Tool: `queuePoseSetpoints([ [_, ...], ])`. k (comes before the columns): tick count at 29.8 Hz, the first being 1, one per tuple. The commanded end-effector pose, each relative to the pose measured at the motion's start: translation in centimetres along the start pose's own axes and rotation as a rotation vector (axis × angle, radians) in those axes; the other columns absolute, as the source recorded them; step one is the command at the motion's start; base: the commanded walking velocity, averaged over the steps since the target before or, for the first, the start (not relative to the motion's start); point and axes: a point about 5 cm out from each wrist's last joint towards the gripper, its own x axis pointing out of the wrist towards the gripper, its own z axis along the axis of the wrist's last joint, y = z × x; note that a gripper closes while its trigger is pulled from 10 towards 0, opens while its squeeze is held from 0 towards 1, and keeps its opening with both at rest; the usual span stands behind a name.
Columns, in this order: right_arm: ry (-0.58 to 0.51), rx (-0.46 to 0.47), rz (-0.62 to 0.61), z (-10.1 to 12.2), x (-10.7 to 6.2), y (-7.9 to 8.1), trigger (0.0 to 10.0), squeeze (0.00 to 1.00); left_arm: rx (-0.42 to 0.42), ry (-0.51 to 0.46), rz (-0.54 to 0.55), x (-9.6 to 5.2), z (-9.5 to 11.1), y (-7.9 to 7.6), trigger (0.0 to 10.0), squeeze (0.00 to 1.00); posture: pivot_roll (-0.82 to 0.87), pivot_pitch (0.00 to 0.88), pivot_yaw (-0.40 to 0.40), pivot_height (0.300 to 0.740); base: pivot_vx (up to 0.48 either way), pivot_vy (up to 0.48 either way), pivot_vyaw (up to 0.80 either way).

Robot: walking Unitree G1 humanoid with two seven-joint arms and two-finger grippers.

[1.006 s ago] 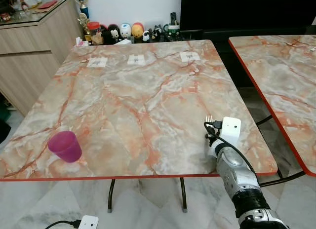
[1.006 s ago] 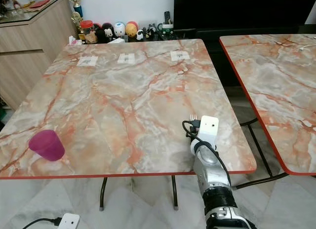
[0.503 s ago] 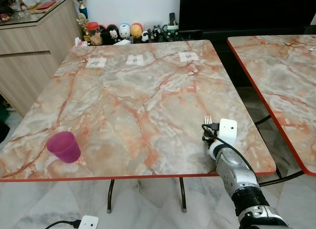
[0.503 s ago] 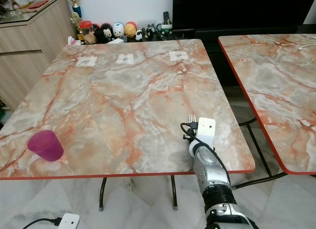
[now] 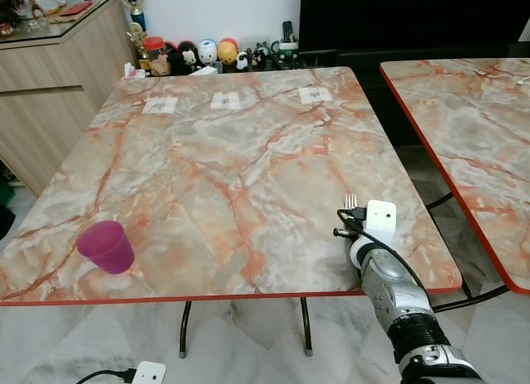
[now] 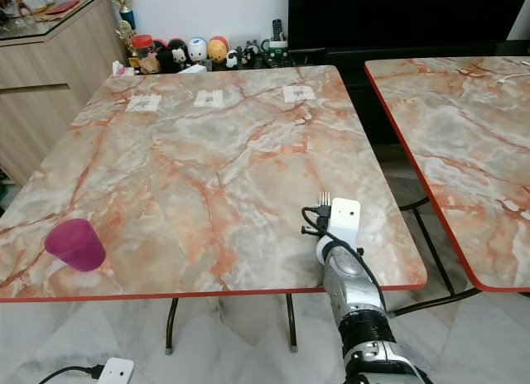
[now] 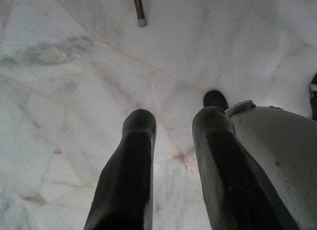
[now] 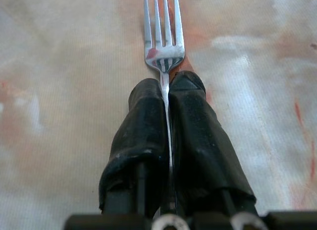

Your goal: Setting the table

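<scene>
My right gripper [image 8: 165, 88] is shut on a silver fork [image 8: 162, 36], whose tines stick out past the black fingertips over the marble table top. In the left eye view the fork's tines [image 5: 350, 201] poke up just beyond the white wrist housing, above the table's near right part. A magenta plastic cup [image 5: 106, 246] stands upright near the table's [image 5: 232, 152] front left corner. My left gripper [image 7: 173, 136] hangs open over the pale floor tiles, with nothing between its fingers.
Three small white cards [image 5: 226, 100] lie in a row along the table's far side. Figurines and jars [image 5: 195, 53] line the wall behind it. A wooden cabinet [image 5: 50, 86] stands at the left, a second marble table [image 5: 472, 119] at the right. My left gripper's white wrist housing is held above the floor.
The right arm has eased slightly toward me and left with the fork still held. The camera has shifted a little. The cup has stayed put.
</scene>
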Motion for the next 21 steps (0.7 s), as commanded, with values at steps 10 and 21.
queuePoseSetpoints([
  [10, -0.055, -0.038, -0.003, -0.2, -0.2, 0.4, 0.0, 0.00, -0.001, 0.029, -0.004, -0.1, -0.7, 0.1, 10.0, 0.00, -0.11, 0.032, 0.058, 0.740, 0.000, 0.000, 0.00],
  [21, -0.474, -0.106, 0.008, 2.1, -4.2, -0.4, 10.0, 0.00, 0.032, 0.024, 0.015, -0.1, -0.5, 0.2, 10.0, 0.00, -0.12, 0.033, 0.058, 0.740, 0.000, -0.027, 0.00],
])
